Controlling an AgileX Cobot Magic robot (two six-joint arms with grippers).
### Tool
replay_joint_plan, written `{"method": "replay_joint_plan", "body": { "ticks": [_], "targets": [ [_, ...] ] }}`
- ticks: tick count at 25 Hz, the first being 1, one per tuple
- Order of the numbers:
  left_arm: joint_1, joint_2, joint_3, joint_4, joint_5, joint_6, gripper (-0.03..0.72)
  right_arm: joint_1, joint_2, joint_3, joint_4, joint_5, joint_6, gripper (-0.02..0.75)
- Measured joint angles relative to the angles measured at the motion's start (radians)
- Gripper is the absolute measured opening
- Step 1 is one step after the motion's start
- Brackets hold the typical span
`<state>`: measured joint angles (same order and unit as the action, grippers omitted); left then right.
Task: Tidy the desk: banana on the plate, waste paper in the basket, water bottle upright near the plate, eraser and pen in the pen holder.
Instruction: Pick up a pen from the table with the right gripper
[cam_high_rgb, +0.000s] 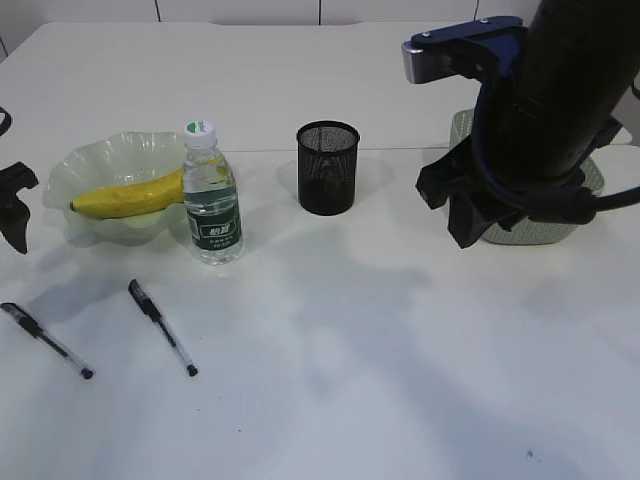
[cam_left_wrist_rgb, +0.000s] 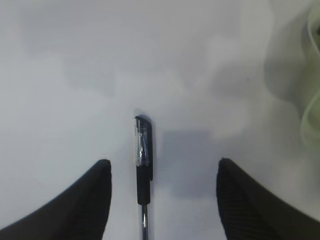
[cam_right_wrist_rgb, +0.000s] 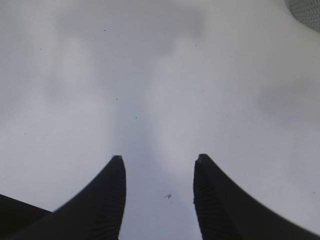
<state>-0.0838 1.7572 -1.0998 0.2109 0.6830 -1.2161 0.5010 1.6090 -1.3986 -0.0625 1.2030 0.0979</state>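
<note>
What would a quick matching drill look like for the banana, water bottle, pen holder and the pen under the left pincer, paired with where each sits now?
1 banana
2 water bottle
3 pen holder
4 pen

A lying flat between the open left pincer fingers
B on the plate
C upright, mid-table
D upright beside the plate

Pairs: 1-B, 2-D, 3-C, 4-A

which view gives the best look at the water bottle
The exterior view: the water bottle stands upright in full, cap to base, just in front of the plate. The left wrist view shows only a pen on the table and part of the plate; the right wrist view shows bare table. Neither shows the bottle.
</note>
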Motion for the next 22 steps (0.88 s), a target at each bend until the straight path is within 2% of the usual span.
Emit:
{"method": "replay_joint_plan", "body": {
  "ticks": [11,22],
  "targets": [
    [0.0,0.091,-0.002,0.002,0.005,-0.033,0.463,0.0,0.0,0.0,-0.008,-0.002,-0.004,0.337],
    [0.0,0.145,-0.002,0.03,-0.068,-0.033,0.447,0.0,0.0,0.0,-0.031,-0.004,-0.012,0.337]
  ]
}}
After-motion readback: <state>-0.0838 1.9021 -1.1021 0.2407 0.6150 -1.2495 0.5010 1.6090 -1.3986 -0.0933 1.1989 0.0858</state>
